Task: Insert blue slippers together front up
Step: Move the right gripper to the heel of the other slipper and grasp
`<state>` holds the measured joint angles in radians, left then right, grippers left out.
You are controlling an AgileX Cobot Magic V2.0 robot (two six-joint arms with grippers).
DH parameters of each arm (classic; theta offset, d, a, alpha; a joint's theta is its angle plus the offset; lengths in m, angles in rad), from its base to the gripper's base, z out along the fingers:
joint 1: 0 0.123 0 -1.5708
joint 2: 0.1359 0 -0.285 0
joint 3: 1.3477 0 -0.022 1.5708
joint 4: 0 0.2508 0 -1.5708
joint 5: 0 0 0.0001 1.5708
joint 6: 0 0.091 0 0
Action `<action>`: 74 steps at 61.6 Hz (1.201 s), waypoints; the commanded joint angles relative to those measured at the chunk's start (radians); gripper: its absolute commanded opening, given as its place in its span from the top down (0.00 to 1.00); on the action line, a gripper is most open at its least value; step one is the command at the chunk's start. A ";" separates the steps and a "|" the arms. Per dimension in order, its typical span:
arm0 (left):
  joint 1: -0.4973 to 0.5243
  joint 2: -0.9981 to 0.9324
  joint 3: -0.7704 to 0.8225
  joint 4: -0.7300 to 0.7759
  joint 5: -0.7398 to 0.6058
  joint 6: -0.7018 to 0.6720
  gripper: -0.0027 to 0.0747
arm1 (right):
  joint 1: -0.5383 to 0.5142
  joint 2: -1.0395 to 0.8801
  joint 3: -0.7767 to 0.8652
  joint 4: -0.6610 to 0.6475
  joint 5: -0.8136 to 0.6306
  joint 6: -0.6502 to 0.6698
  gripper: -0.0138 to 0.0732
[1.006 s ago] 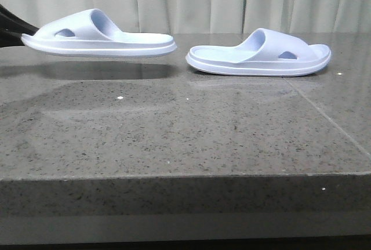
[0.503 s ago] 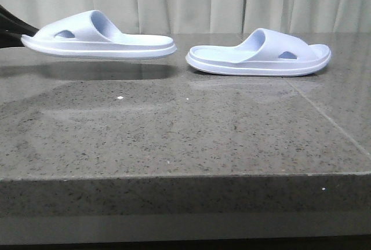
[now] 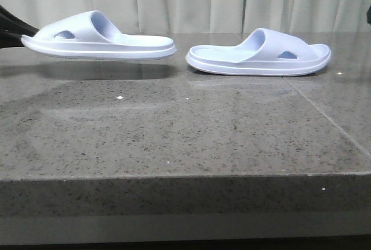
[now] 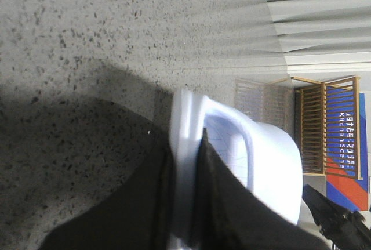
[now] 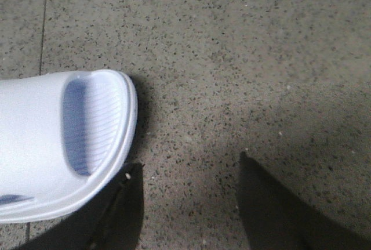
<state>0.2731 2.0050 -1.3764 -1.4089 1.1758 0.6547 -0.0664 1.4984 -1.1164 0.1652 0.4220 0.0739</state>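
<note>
Two pale blue slippers show in the front view. The left slipper [image 3: 98, 38] hangs level above the table, sole down, its shadow under it. My left gripper [image 3: 24, 34] is shut on its toe end at the far left; in the left wrist view my left gripper [image 4: 185, 148] pinches the sole edge of this slipper [image 4: 272, 169]. The right slipper [image 3: 261, 55] lies flat on the table, toe to the right. My right gripper [image 5: 188, 166] is open and empty over bare table, just beside that slipper's toe [image 5: 52, 145].
The table is a grey speckled stone top [image 3: 185, 128] with a seam line [image 3: 324, 116] on the right. Pale curtains [image 3: 191, 0] hang behind it. A wooden rack [image 4: 327, 125] shows beyond the table in the left wrist view.
The held slipper stays about where it was. A small dark part has come into the front view at the right edge.
</note>
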 commanded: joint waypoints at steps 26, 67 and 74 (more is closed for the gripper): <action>0.000 -0.062 -0.020 -0.071 0.094 -0.007 0.99 | -0.105 0.287 -0.338 0.613 0.230 -0.416 0.39; 0.000 -0.062 -0.020 -0.069 0.094 -0.007 0.99 | -0.143 0.439 -0.395 0.796 0.456 -0.545 0.53; 0.000 -0.062 -0.020 -0.069 0.094 -0.007 0.99 | -0.136 0.458 -0.395 0.810 0.476 -0.551 0.54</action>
<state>0.2731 2.0050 -1.3758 -1.4089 1.1740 0.6547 -0.2083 1.9836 -1.4884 0.9412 0.8596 -0.4572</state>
